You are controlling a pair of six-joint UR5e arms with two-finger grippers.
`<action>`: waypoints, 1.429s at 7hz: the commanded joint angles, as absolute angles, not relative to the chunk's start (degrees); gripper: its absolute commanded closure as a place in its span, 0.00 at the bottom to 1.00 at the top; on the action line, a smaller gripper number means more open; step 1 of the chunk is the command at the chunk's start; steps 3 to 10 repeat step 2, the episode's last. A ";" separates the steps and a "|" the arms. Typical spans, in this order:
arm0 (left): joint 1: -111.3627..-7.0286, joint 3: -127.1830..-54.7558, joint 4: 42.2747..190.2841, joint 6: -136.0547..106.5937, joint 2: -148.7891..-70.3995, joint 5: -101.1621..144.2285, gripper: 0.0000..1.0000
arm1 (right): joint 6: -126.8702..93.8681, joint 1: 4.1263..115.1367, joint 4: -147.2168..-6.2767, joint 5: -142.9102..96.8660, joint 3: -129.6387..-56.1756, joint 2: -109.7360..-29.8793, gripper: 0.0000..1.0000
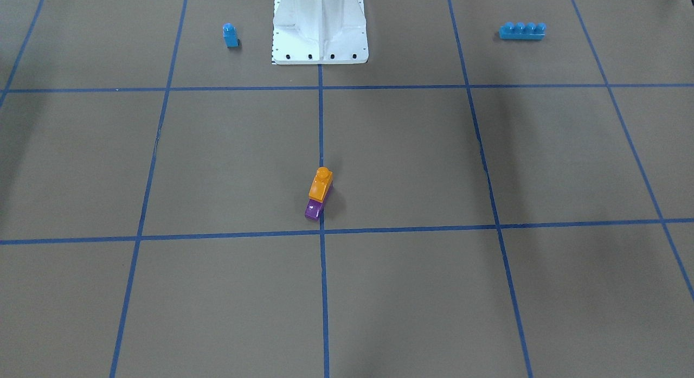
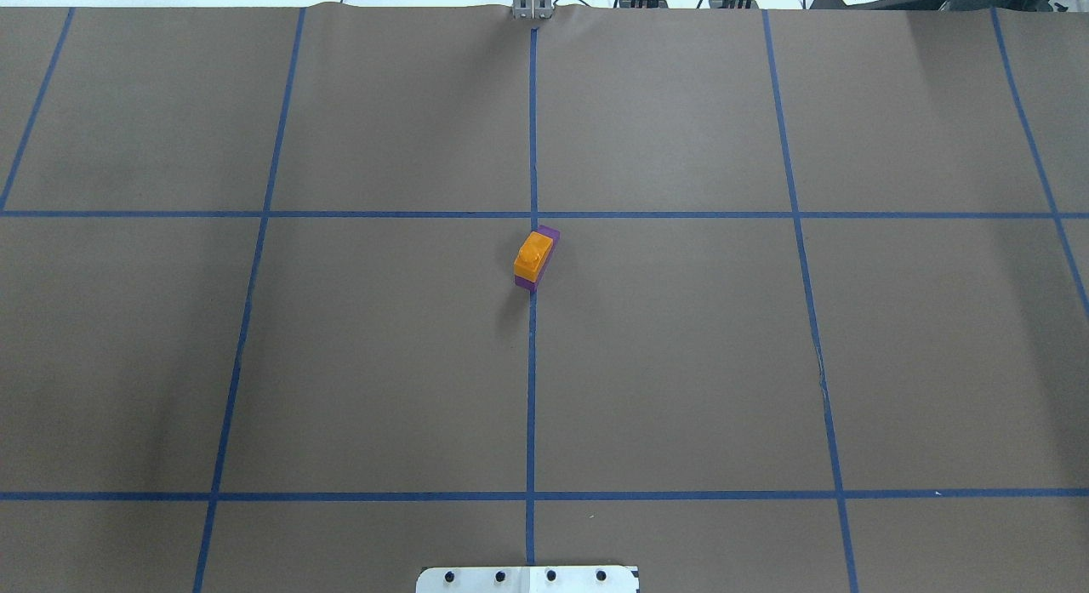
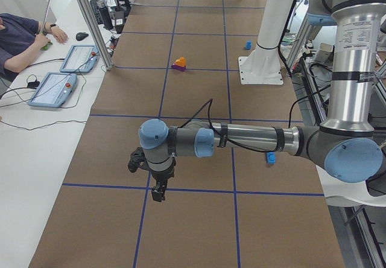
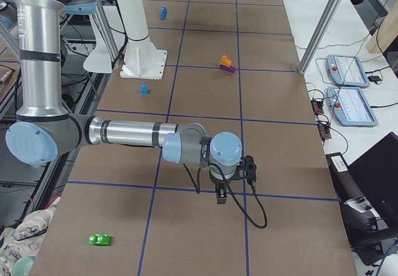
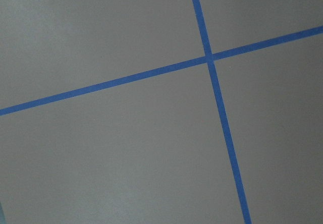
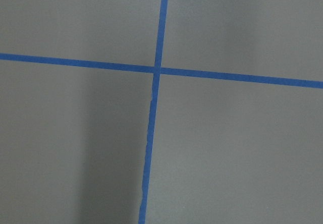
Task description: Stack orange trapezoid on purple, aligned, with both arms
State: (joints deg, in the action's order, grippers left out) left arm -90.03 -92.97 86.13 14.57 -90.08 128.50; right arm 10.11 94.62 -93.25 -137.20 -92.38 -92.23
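The orange trapezoid (image 1: pixel 321 184) sits on top of the purple brick (image 1: pixel 313 209) at the table's middle, next to the centre tape line. The purple brick's sloped end sticks out from under it. The stack also shows in the overhead view (image 2: pixel 533 254). Both arms are far from it, out over the table's two ends. The left gripper (image 3: pixel 158 192) points down over a tape line, and so does the right gripper (image 4: pixel 220 193). They show only in the side views, so I cannot tell whether they are open or shut. Both wrist views show only bare paper and tape.
A small blue one-stud brick (image 1: pixel 230 35) and a long blue four-stud brick (image 1: pixel 522 31) stand either side of the white base (image 1: pixel 320 25). A green brick (image 4: pixel 99 239) lies near the right end. An operator (image 3: pixel 18 32) and control tablets (image 3: pixel 53 90) are on a side bench.
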 commanded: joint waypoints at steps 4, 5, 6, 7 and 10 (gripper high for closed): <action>-90.00 -92.81 86.13 14.50 -90.35 128.50 0.00 | 10.11 94.57 -93.25 -137.20 -92.37 -92.20 0.00; -90.00 -92.81 86.13 14.50 -90.35 128.50 0.00 | 10.11 94.57 -93.25 -137.20 -92.37 -92.20 0.00; -90.00 -92.81 86.13 14.50 -90.35 128.50 0.00 | 10.11 94.57 -93.25 -137.20 -92.37 -92.20 0.00; -90.00 -92.81 86.13 14.50 -90.35 128.50 0.00 | 10.11 94.57 -93.25 -137.20 -92.37 -92.20 0.00; -90.00 -92.81 86.13 14.50 -90.35 128.50 0.00 | 10.11 94.57 -93.25 -137.20 -92.37 -92.20 0.00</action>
